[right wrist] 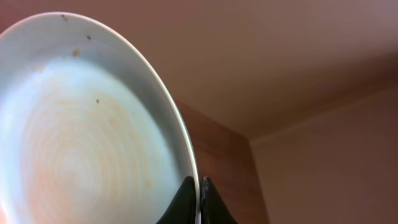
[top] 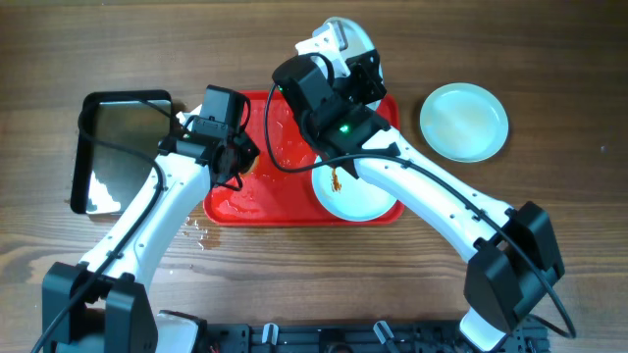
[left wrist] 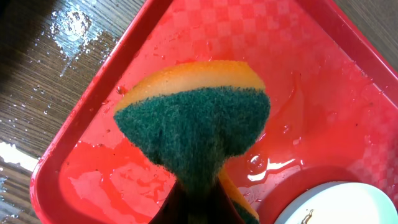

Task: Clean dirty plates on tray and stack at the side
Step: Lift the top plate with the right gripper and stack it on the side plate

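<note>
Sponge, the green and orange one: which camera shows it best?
The left wrist view. The sponge fills the middle there, green scrubby side facing the camera, orange layer behind, above the wet red tray. From overhead the left end effector mostly hides it. The right wrist view shows only a plate.

Held plate [right wrist: 81,137] cut off left, bottom — tray plate [top: 361,202] partly under right arm [top: 432,191]; sponge [left wrist: 193,124] base cropped.

Overhead looks straight down; close left wrist shares the tray [top: 245,201].
</note>
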`<state>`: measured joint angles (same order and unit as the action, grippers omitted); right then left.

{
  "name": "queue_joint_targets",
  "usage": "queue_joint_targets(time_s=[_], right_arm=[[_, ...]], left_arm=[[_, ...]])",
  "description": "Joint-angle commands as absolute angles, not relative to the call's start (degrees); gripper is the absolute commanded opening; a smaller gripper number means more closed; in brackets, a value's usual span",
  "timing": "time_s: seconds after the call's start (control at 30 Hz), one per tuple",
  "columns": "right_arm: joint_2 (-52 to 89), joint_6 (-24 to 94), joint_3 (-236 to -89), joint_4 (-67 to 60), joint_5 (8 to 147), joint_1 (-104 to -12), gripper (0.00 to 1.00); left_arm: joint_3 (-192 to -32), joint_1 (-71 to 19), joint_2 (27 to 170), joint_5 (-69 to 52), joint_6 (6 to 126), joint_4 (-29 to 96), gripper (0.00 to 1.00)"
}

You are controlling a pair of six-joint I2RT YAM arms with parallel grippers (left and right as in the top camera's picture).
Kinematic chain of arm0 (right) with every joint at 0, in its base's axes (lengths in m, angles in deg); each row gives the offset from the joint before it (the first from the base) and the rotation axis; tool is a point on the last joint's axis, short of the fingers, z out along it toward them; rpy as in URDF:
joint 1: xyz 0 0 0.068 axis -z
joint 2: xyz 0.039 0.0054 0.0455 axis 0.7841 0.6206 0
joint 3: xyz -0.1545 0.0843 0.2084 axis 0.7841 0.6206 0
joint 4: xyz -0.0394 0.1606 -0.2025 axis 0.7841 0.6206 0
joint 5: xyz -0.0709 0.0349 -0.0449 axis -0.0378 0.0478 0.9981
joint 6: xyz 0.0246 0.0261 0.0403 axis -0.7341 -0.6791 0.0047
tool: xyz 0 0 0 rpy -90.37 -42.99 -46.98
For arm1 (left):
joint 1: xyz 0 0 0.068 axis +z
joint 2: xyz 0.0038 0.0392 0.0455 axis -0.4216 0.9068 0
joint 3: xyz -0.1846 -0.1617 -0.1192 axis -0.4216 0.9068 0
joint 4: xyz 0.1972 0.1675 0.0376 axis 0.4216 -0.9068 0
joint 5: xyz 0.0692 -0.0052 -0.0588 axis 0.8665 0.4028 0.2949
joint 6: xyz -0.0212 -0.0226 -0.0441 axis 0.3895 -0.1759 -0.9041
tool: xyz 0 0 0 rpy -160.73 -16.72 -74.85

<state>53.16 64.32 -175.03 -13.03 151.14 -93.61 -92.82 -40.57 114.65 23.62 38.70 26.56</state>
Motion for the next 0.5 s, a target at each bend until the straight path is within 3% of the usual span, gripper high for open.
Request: queue_joint_targets(time_s=[0.0,0.07,0.13,0.27,0.4,0.47], right_arm=[[52.48,64.73,-174.88,-11.15,153.11,-93.26,0.04],[52.48,59.14,-174.88,-10.71,154.92,-91.93,0.04],[52.46,50.63,-174.88,-6.80,145.15,-88.17,0.04],[52.22,32.06,-174.90,6.60,109.26,-66.38,0.04],[52.32,32.97,-174.33,6.40,74.45,-42.16,0.04],[52.52,35.27,-172.23,4.81,67.50,-33.79,0.04]], left_arm=[[-92.99,-40.49,115.04,23.45,39.44,26.73,0.04],[-92.99,-40.49,115.04,23.45,39.46,26.73,0.04],[-92.99,-40.49,115.04,23.45,39.46,26.71,0.04],[-92.99,-40.46,115.04,23.45,39.44,26.73,0.04],[-92.99,-40.46,115.04,23.45,39.44,26.97,0.04],[-92.99,-40.49,115.04,23.42,39.42,26.97,0.04]])
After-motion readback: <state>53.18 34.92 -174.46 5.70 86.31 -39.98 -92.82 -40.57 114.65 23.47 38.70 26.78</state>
